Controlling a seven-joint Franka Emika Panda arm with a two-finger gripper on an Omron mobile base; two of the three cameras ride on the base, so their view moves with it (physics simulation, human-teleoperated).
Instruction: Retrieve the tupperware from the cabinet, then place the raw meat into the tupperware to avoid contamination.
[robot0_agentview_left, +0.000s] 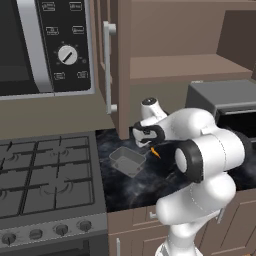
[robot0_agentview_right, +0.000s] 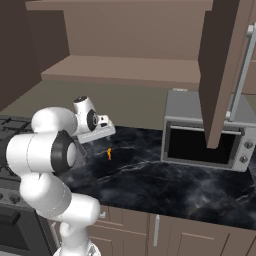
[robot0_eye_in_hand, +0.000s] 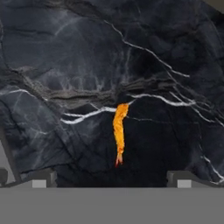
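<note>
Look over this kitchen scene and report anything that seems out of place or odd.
The raw meat lies bare on the dark marble counter, not in the tupperware that stands empty beside it. The cabinet door hangs open above. The open gripper is over the meat. Nothing looks spilled or damaged.

The tupperware (robot0_agentview_left: 127, 161), a translucent grey rectangular tub, sits upright and empty on the black marble counter beside the stove. The raw meat (robot0_eye_in_hand: 119, 131), a thin orange sliver, lies on the counter just right of the tub, apart from it. The brown wooden cabinet (robot0_agentview_left: 150, 60) above stands open, its shelf bare.
</note>
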